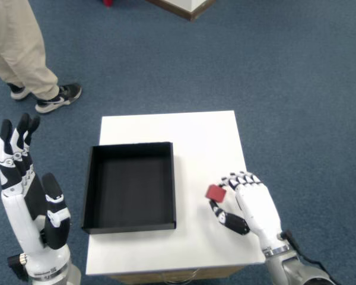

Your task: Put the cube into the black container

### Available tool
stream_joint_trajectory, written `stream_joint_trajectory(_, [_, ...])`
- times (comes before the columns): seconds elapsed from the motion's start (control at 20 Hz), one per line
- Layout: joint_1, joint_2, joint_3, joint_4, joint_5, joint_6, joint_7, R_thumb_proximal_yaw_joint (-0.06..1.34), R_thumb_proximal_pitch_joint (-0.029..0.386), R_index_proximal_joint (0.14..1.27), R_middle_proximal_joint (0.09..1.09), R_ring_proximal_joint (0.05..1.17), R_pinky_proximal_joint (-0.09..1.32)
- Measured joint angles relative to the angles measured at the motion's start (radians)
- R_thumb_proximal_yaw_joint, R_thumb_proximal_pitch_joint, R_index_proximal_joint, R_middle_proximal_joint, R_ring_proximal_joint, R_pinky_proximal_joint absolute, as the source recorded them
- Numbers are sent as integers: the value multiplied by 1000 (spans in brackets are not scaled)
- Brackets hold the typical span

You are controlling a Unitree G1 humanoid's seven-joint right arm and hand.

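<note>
A small red cube is pinched between the fingertips and thumb of my right hand, over the right part of the white table. Whether the cube hangs above the tabletop or rests on it I cannot tell. The black container, an open square tray with low walls, lies on the left half of the table with nothing inside. The cube sits a short way to the right of the container's right wall. My left hand stands raised with fingers spread, off the table's left edge, holding nothing.
A person in beige trousers and black sneakers stands on the blue carpet at the upper left. A wood-trimmed white object shows at the top edge. The table's front edge lies just below my right hand.
</note>
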Motion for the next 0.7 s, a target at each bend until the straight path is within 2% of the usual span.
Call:
stream_joint_trajectory(0.5, [-48, 0, 49, -26, -66, -119, -238, 1240, 155, 1082, 487, 366, 302])
stream_joint_trajectory(0.7, [-96, 0, 82, -81, -110, -149, -329, 1231, 152, 1086, 483, 360, 301])
